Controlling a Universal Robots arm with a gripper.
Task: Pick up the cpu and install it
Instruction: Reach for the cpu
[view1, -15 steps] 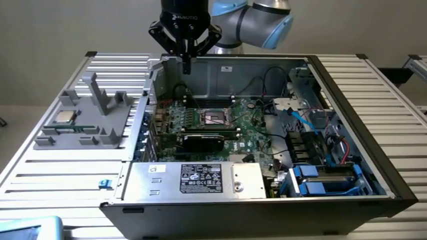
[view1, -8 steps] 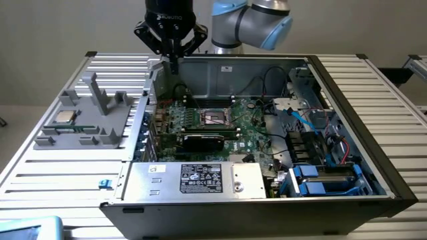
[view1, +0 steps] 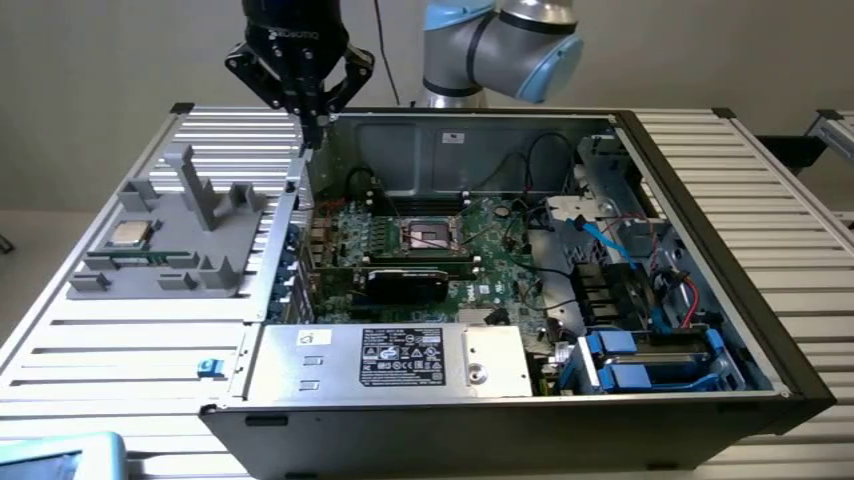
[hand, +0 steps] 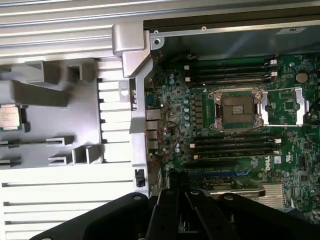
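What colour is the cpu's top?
Silver-grey, with a tan rim; the cpu shows best in the exterior view.

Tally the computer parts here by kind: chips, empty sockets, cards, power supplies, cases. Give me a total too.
cpu: 1
empty socket: 1
card: 1
power supply: 1
case: 1
Total: 5

I read the small square cpu (view1: 130, 234) as silver-grey metal on top with a tan rim, on a matte grey plastic fixture (view1: 167, 272); the ribbed aluminium table (view1: 761, 170) is pale with dark grooves. The flat circuit board (view1: 501, 255) is dark green with black slots, and the plastic drive brackets (view1: 627, 365) are bright blue.
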